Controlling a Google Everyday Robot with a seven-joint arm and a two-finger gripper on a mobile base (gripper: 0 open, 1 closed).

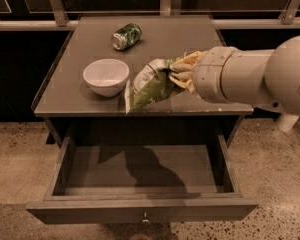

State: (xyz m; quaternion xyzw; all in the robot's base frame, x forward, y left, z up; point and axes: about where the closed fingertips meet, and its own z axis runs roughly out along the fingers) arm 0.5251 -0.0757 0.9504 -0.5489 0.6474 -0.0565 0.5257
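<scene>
My gripper (182, 74) is shut on a green and white chip bag (149, 85), pinching its right end. The bag hangs tilted over the front part of the grey table top (80, 99), its lower corner close to the front edge. A white bowl (106, 76) sits just left of the bag on the table. Below, the drawer (140, 204) stands pulled open and nothing shows inside it. My white arm covers the right side of the table.
A green can (126, 36) lies on its side at the back of the table. A metal railing (55, 4) and dark glass run behind the table. Speckled floor (275, 184) surrounds the drawer front.
</scene>
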